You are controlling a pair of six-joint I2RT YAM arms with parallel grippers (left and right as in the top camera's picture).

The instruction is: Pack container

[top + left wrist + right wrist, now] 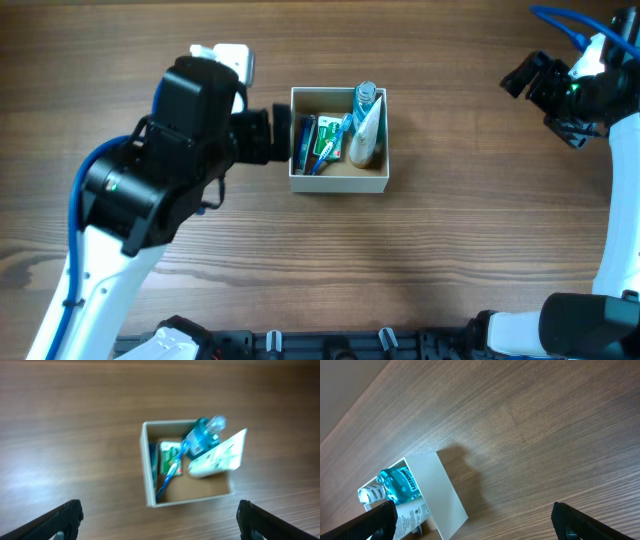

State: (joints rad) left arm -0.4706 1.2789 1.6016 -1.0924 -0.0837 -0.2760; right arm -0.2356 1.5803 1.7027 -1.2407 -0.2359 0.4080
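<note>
The container (338,182), a square white-walled box with a tan inside, sits mid-table. It holds a blue mouthwash bottle (366,97), a white tube (366,138), a green packet (327,140) and a blue toothbrush (322,156). It also shows in the left wrist view (150,475) and the right wrist view (442,487). My left gripper (159,521) is open and empty, just left of the box (262,135). My right gripper (472,520) is open and empty, far to the right (548,92).
A white bracket on the left gripper shows toward the table's far side. Black fixtures run along the front edge (330,345). Bare wooden table (470,230) lies between the box and the right arm.
</note>
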